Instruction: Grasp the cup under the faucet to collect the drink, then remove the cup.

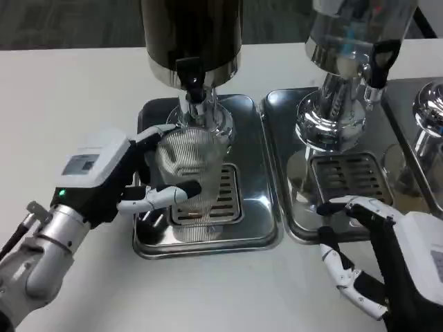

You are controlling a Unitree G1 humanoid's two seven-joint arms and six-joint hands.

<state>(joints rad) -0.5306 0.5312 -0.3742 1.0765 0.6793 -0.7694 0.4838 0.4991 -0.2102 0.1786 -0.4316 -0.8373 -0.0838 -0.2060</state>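
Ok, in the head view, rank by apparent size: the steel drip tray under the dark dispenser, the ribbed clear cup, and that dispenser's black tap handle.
1. Steel drip tray under the dark dispenser: largest.
2. Ribbed clear cup, held by the left hand: clearly smaller.
3. Black tap handle: smallest.
All three sit at a similar distance, so the order looks reliable.

No readable text, brand, number or sign appeared anywhere. The left hand (pixel 104 176), at about nine o'clock, carried a small grey panel on its white back, its marks too blurred to read. A tiny green light glowed just below that panel, without any lettering.
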